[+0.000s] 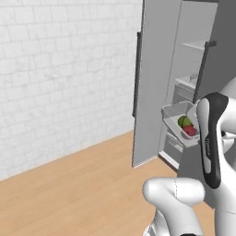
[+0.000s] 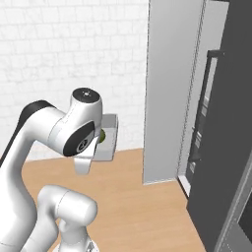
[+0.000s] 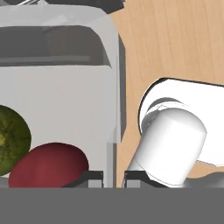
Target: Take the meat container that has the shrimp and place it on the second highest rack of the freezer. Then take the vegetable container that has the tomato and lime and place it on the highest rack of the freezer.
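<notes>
The vegetable container, a pale grey tray, hangs in the air just in front of the open freezer. In it lie the green lime and the red tomato. In the hand view my gripper is shut on the container's side wall, with the lime and tomato just inside. From the right, the container juts out behind my wrist. Inside the freezer, the highest rack sits above the second highest rack. The shrimp is out of view.
The freezer door stands swung open toward the white brick wall, its black bar handle on the outer face. A dark panel with a black handle rises on the right. Wooden floor lies open to the left.
</notes>
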Tool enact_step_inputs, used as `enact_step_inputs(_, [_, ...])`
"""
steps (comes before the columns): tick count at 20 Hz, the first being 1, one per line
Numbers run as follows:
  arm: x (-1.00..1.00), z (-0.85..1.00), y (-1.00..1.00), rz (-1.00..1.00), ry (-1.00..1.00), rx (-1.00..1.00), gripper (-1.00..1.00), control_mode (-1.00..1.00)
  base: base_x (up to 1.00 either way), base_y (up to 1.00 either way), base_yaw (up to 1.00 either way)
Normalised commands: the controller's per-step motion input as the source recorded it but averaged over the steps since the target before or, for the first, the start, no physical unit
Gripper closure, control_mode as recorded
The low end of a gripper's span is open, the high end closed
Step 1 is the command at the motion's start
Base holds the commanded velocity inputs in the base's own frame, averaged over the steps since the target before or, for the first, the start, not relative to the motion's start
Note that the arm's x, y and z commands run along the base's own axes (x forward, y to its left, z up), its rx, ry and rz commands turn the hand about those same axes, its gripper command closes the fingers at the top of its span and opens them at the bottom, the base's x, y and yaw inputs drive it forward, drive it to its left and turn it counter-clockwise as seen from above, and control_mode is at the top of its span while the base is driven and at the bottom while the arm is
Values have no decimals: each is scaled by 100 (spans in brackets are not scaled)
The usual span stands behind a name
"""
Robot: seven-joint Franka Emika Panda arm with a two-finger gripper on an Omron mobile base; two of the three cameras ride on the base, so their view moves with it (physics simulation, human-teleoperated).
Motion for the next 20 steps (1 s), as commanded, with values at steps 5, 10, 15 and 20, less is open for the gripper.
enact_step_inputs(5, [0, 0, 0, 0, 0, 0, 100, 100, 66, 8, 12])
enact_step_inputs(10, [0, 0, 0, 0, 0, 0, 100, 100, 62, 18, 3])
enact_step_inputs(15, [0, 0, 0, 0, 0, 0, 100, 100, 55, 27, 0])
enact_step_inputs(20, [0, 0, 0, 0, 0, 0, 100, 100, 32, 2, -16])
